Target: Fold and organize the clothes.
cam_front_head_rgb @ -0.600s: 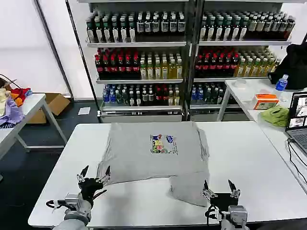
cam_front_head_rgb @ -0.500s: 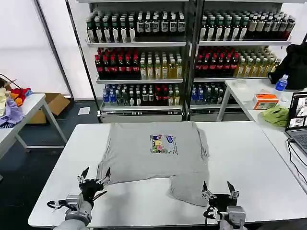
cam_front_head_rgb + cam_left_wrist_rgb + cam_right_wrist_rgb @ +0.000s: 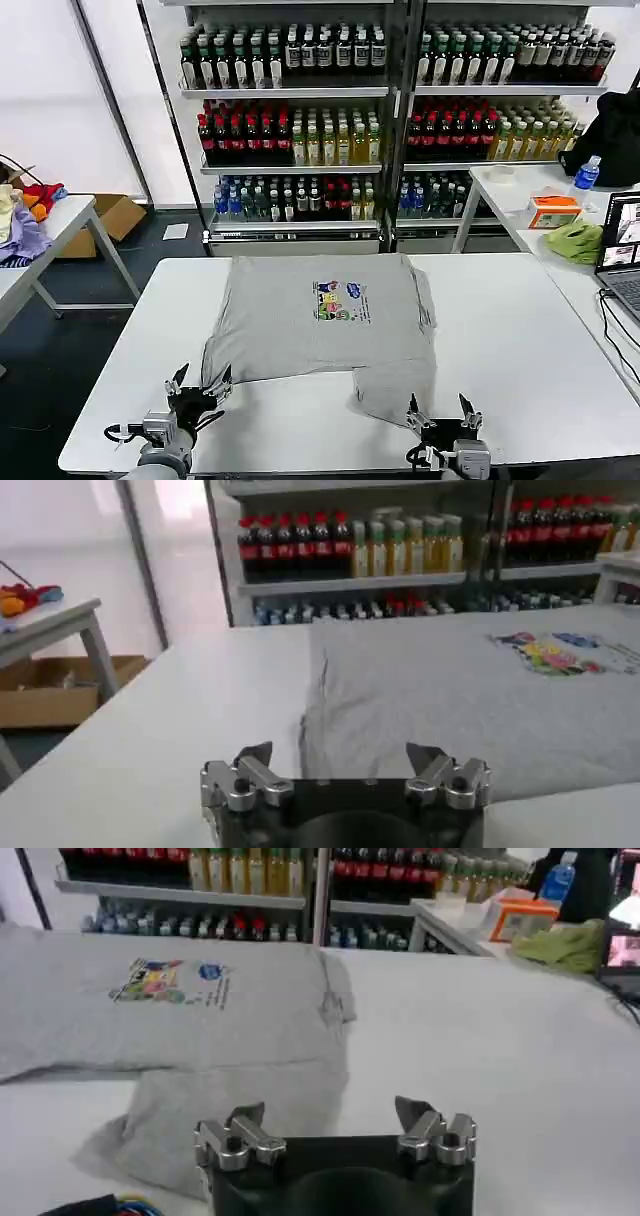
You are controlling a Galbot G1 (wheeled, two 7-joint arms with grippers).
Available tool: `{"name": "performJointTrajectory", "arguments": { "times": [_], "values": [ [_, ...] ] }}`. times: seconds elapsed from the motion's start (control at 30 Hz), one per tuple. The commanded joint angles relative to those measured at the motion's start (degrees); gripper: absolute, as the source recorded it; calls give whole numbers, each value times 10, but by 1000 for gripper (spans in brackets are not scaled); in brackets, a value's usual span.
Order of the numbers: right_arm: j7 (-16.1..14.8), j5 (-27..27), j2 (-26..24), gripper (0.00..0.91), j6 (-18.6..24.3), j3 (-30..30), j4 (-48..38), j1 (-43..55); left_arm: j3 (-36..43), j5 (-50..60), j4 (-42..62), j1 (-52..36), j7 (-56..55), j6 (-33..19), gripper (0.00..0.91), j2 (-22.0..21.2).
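Both grippers, left (image 3: 198, 385) and right (image 3: 438, 411), fingers apart and empty, have lowered toward the table top by its near edge, leaving the half-folded shirt (image 3: 320, 335) mid-table, apparently between folds.

This looks like a robot test lab dressed up as a shop: tall metal shelves (image 3: 390, 120) along the back wall carry 3 tiers of bottled drinks (image 3: 285, 135), packed in tidy rows as in a store aisle. Plain white folding tables (image 3: 520, 330) stand on a dark floor in front of them. A laptop (image 3: 622, 255) with trailing cables sits on a side table, and a cardboard box (image 3: 118, 215) lies on the floor.
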Motion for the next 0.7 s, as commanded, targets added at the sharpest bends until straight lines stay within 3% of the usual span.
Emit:
{"name": "performJointTrajectory", "arguments": {
  "times": [0.03,0.7],
  "values": [
    [1,-2,1,907,0,-7,-3,0,0,-4,14,-2,-1,2,907,0],
    [-4,-7,18,907,12,-13,-57,14,4,-16,25,-2,-4,2,907,2]
  ]
}}
